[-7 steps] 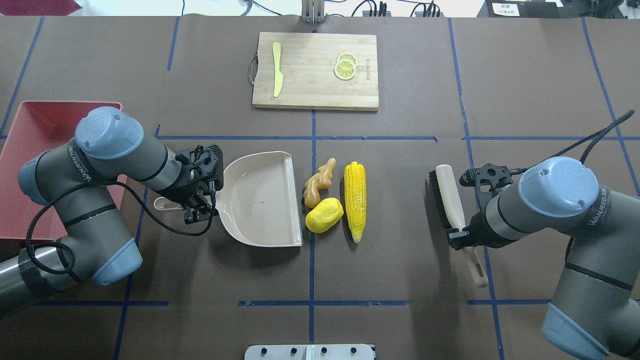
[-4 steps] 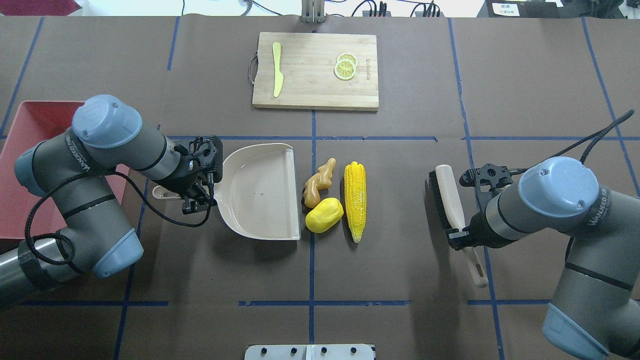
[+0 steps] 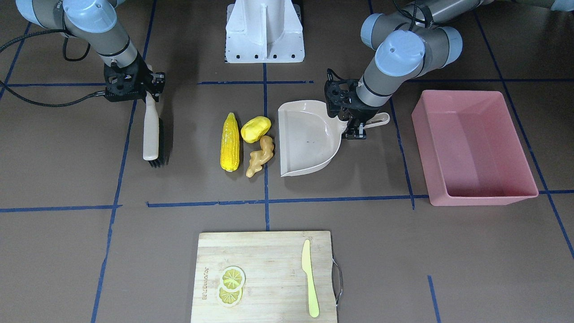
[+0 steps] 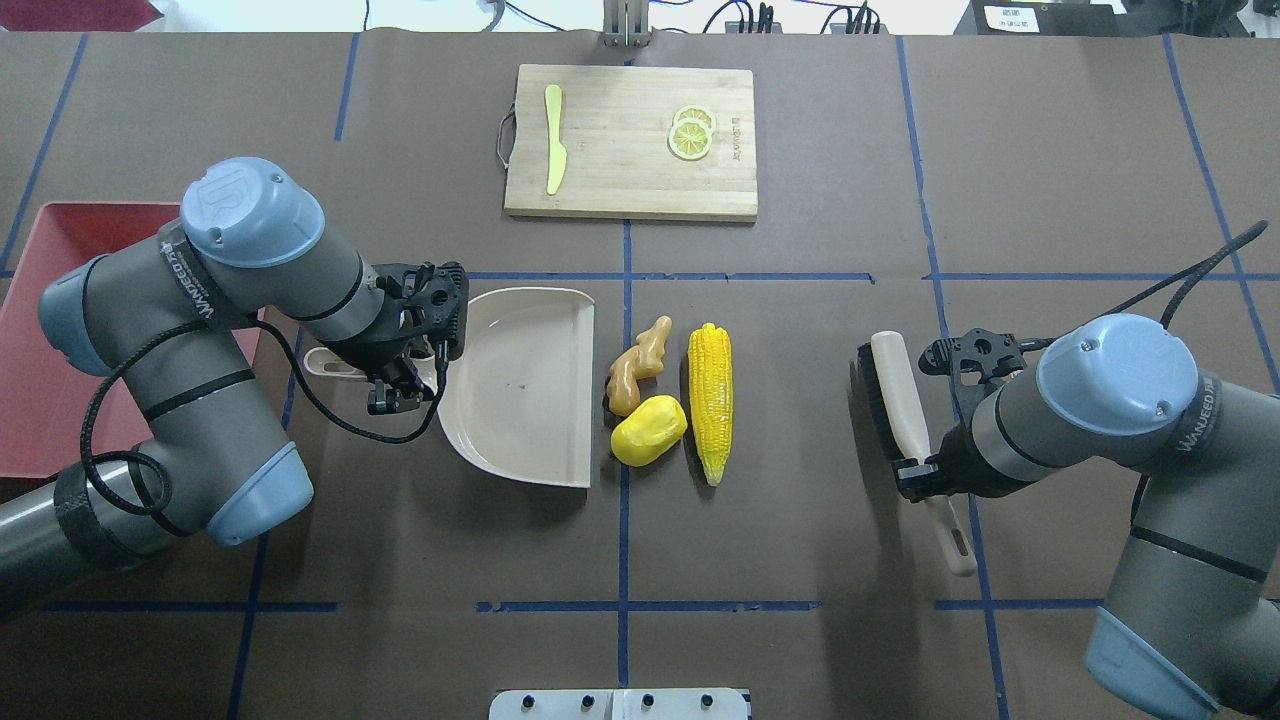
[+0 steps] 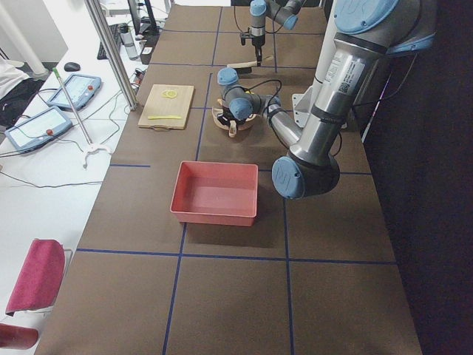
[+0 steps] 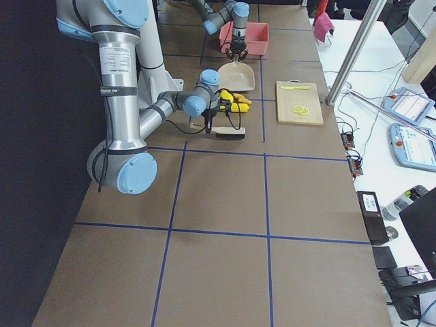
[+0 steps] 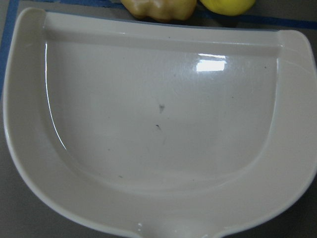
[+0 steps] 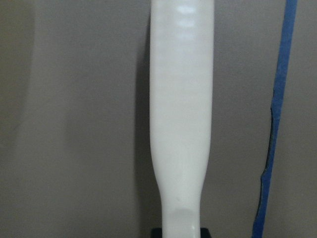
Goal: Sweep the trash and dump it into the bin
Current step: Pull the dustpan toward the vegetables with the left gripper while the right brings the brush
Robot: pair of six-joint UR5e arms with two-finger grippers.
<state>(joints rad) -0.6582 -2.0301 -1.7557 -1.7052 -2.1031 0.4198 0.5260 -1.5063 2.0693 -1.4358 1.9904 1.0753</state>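
The trash lies at mid-table: a yellow corn cob (image 4: 710, 400), a yellow potato-like lump (image 4: 649, 430) and a tan ginger root (image 4: 635, 375). A beige dustpan (image 4: 520, 385) lies just left of them, its open edge facing them with a small gap. My left gripper (image 4: 395, 375) is shut on the dustpan's handle. The pink bin (image 4: 60, 215) stands at the far left, partly hidden by my left arm. My right gripper (image 4: 925, 480) is shut on the handle of a beige brush (image 4: 900, 400), which is right of the corn and apart from it.
A wooden cutting board (image 4: 630, 140) at the far side holds a pale yellow knife (image 4: 553, 150) and lemon slices (image 4: 691, 133). Blue tape lines cross the brown table. The robot's white base plate (image 3: 264, 31) stands at the near edge.
My left arm has carried the dustpan a little toward the far side and turned it slightly. The right arm, the brush and the trash have not moved.
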